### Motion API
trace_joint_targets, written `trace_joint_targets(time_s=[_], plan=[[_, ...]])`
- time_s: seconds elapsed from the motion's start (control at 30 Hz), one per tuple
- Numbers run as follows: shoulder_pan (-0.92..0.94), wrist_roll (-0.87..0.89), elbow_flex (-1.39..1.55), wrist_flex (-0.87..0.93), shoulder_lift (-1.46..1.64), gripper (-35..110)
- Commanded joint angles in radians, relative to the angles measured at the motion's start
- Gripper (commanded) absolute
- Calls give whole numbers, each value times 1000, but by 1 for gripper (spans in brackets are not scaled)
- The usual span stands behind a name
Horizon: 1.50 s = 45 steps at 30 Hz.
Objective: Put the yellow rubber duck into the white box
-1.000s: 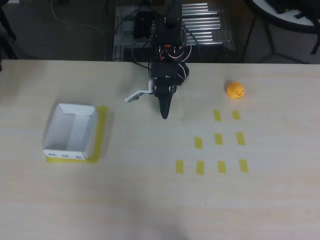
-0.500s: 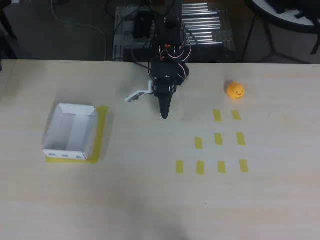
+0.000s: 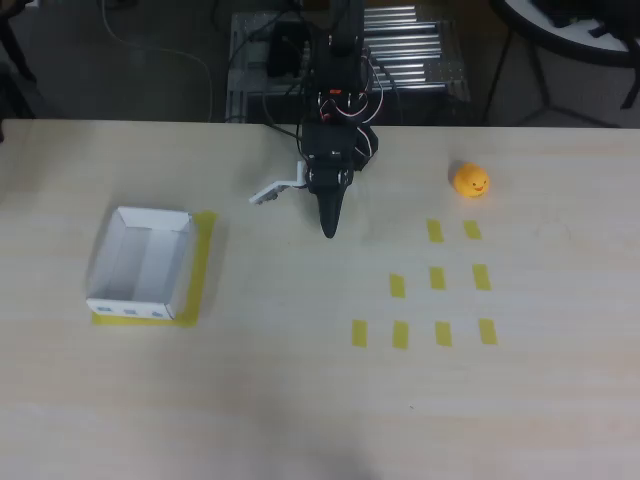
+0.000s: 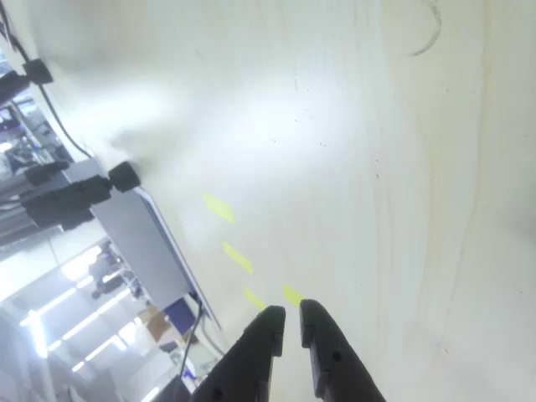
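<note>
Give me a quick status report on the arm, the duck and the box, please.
Gripper empty, fingers nearly together, mid-table. Yellow rubber duck loose on the table, right of the arm in the overhead view. White box open, left. Nothing in the way.

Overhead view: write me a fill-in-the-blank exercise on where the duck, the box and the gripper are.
1. The yellow rubber duck sits on the table, to the ____ of the gripper.
2. The white box stands on a strip of ____ tape.
3. The inside of the box holds ____.
4. The gripper grasps ____.

Missing words: right; yellow; nothing; nothing
</note>
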Motion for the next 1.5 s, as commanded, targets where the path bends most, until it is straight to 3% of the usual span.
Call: trace_joint_targets(time_s=[0.0, 0.47, 0.97, 1.23, 1.47], plan=[[-20, -15, -6, -61, -2, 0], [-54, -28, -532, 5, -405, 0], [-143, -77, -1215, 262, -795, 0], [-341, -241, -1404, 377, -920, 0], [-574, -469, -1499, 604, -980, 0]])
